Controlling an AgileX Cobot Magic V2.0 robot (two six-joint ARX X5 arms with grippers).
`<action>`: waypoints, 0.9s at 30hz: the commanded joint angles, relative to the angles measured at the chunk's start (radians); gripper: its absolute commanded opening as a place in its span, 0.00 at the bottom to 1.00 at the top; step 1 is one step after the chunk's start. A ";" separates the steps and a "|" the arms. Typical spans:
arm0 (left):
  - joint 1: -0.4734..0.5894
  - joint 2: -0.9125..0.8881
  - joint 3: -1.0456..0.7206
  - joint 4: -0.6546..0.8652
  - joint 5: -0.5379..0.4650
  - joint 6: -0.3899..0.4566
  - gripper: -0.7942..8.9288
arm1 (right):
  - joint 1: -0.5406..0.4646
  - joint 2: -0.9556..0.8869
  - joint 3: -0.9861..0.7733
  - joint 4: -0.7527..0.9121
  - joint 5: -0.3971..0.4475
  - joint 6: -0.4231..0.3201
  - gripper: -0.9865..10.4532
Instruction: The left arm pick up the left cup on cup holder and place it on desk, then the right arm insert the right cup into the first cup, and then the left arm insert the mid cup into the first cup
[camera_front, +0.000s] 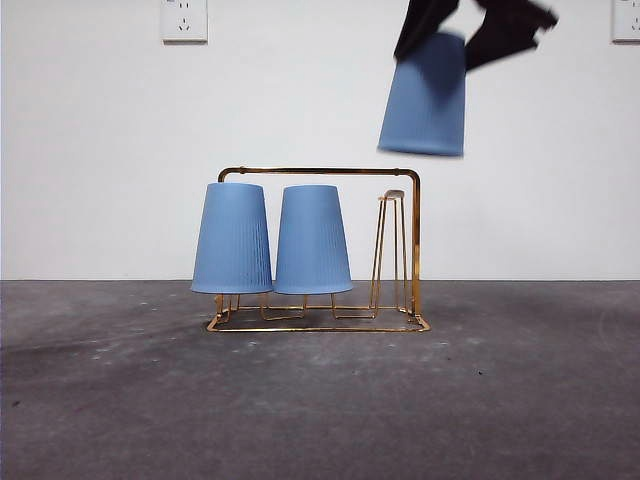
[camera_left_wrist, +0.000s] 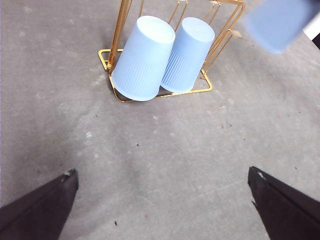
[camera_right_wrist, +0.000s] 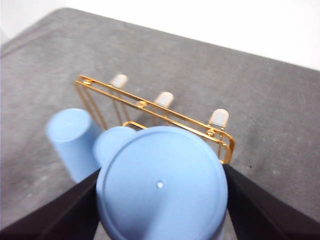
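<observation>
Cups (camera_front: 232, 238) and (camera_front: 312, 240) stand mouth-down on the left and middle prongs of the cup holder (camera_front: 416, 250); no cup stands on the table (camera_front: 320, 400). Left gripper (camera_left_wrist: 162, 200) hangs spread over bare table. Right gripper (camera_front: 475, 30) pinches the lifted cup (camera_front: 424, 95), upright axis, above the holder's empty right end.

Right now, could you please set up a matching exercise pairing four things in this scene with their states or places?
Things:
1. lifted cup
2. two racked cups
3. cup holder
4. left gripper

States:
A. open, holding nothing, above the desk
B. gold wire, several prongs bare
C. upside down on prongs
D. in the air, clamped by the right gripper

Pairs: 1-D, 2-C, 3-B, 4-A
</observation>
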 joint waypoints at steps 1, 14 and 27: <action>-0.003 0.004 0.022 0.013 0.005 0.019 0.64 | 0.033 -0.042 0.024 -0.028 0.002 -0.010 0.31; -0.003 0.004 0.022 0.013 0.005 0.019 0.64 | 0.298 -0.115 -0.038 -0.099 0.078 -0.008 0.31; -0.003 0.004 0.022 0.013 0.005 0.019 0.64 | 0.459 -0.113 -0.396 0.208 0.167 0.048 0.31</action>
